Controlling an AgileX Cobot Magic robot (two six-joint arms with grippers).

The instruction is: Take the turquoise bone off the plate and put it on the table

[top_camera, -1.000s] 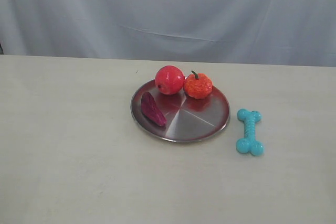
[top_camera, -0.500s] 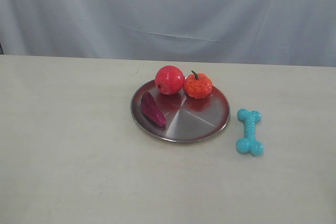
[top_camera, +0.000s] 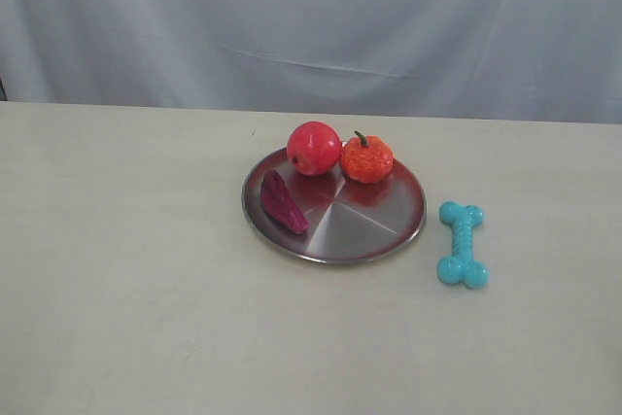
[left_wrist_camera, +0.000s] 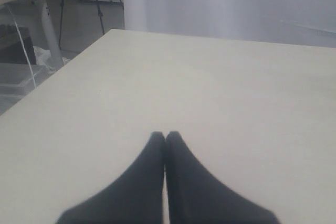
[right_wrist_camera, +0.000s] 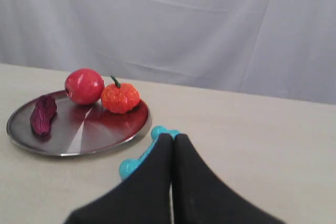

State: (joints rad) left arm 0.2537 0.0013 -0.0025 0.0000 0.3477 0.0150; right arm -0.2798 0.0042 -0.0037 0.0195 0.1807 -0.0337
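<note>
The turquoise bone (top_camera: 462, 243) lies flat on the pale beige table (top_camera: 136, 289), just right of the silver plate (top_camera: 374, 225) and apart from its rim. In the right wrist view the bone (right_wrist_camera: 131, 165) shows partly behind my right gripper (right_wrist_camera: 169, 138), whose black fingers are pressed together with nothing between them. The plate (right_wrist_camera: 89, 132) sits beyond it. My left gripper (left_wrist_camera: 165, 136) is shut too, over bare table (left_wrist_camera: 210, 77). Neither gripper appears in the exterior view.
On the plate rest a red apple (top_camera: 313, 148), an orange pumpkin-like toy (top_camera: 366, 158) and a dark magenta ridged wedge (top_camera: 282, 202). A grey curtain (top_camera: 311, 26) hangs behind the table. The left wrist view shows the table's edge (left_wrist_camera: 52, 72) with floor clutter past it.
</note>
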